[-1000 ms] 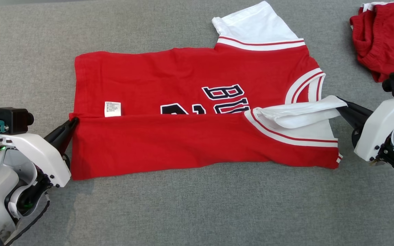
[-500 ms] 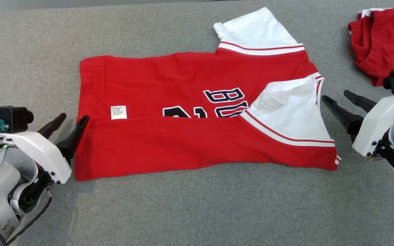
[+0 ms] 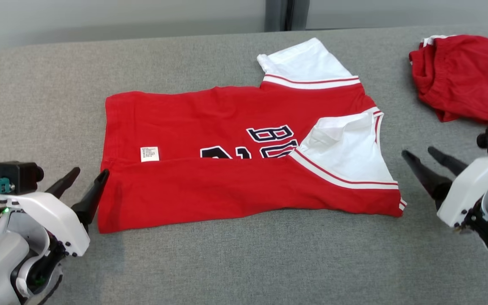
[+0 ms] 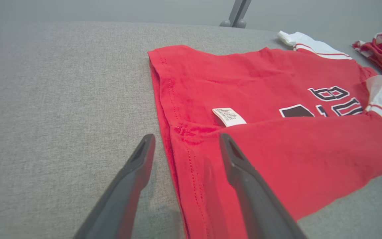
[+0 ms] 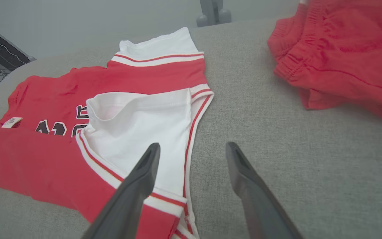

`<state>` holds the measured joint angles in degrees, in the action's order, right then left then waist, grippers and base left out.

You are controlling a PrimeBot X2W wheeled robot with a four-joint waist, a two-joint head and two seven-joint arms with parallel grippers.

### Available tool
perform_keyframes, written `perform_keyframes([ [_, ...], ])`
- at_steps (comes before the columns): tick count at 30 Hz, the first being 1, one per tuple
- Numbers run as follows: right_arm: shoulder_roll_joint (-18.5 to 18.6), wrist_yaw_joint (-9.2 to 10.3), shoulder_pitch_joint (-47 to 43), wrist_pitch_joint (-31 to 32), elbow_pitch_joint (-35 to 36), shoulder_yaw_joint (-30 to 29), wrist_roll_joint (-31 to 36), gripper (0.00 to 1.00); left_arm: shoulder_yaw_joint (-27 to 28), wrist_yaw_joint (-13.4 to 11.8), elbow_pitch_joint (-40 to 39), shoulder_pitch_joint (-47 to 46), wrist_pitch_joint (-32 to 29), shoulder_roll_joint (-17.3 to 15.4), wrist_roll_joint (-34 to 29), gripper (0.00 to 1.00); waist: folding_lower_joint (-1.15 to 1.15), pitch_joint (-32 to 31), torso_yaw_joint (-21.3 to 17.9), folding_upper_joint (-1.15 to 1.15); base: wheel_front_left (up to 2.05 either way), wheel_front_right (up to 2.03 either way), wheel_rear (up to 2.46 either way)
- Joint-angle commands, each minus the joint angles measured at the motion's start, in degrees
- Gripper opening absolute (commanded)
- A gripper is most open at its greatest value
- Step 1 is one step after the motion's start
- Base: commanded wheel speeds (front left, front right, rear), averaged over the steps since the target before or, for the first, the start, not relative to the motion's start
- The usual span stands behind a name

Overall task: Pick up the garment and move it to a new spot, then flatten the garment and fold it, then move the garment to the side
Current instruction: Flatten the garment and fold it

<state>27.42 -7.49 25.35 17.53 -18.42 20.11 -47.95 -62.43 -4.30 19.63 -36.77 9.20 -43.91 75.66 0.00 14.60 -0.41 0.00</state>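
Observation:
The garment [image 3: 227,140] is a red jersey with white sleeves and dark lettering, lying flat on the grey surface with its near edge folded over towards the middle; it also shows at garment [image 4: 277,139] and garment [image 5: 104,119]. A white label [image 3: 149,153] lies at the fold line. My left gripper [image 3: 90,173] stands open at the garment's left hem, one finger over the cloth, holding nothing. My right gripper [image 3: 420,152] is open just right of the folded white sleeve [image 3: 350,148], apart from it and empty.
A second red garment [image 3: 464,76] lies bunched at the back right, also seen as a red heap [image 5: 340,53]. The grey padded surface [image 3: 244,262] runs wide in front and to the left. A dark post [image 3: 275,15] stands behind the far edge.
Both grippers have opened and let go of the garment's folded edge. The white sleeve has dropped flat onto the jersey. The camera has tilted up, shifting the whole picture down.

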Motion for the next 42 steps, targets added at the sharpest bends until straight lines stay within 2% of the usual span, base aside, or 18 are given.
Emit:
perform_keyframes([
  [1,-0.15,-0.02,-1.33,-0.07,-0.24,-0.66,-0.48,1.00,0.10,-0.95,-0.92,1.01,0.30,-0.40,0.51,1.00,0.00,-0.75,-0.14,0.00,0.00,0.00,0.00],
  [7,-2.12,-0.02,-5.52,3.86,-1.67,-3.80,-1.12,1.00,-0.60,-4.35,-5.06,4.58,-2.30,-1.89,3.01,1.00,0.00,-1.91,-0.21,0.00,0.00,0.00,0.00],
  [15,-4.66,-0.02,-7.75,8.06,-1.37,-6.00,-0.88,1.00,-1.06,-6.27,-7.45,6.12,-4.89,-2.65,4.92,1.00,0.00,-1.95,-0.06,0.00,0.00,0.00,0.00],
  [26,-7.79,-0.02,-5.27,14.81,-2.97,-7.71,1.46,1.00,-2.05,-7.31,-6.33,3.77,-11.27,-1.09,6.88,1.00,0.00,-0.50,0.58,0.00,0.00,0.00,0.00],
  [33,-10.62,-0.02,-4.27,19.68,-4.17,-7.98,4.52,1.00,-3.23,-5.94,-4.69,2.80,-15.15,0.55,7.88,1.00,0.00,-0.40,0.30,0.00,0.00,0.00,0.00],
  [42,-12.27,0.00,-4.52,20.78,-5.06,-10.52,8.79,1.00,-3.44,-5.23,-3.77,2.28,-15.66,1.10,7.39,1.00,0.00,-0.46,0.53,0.00,0.00,0.00,0.00],
])
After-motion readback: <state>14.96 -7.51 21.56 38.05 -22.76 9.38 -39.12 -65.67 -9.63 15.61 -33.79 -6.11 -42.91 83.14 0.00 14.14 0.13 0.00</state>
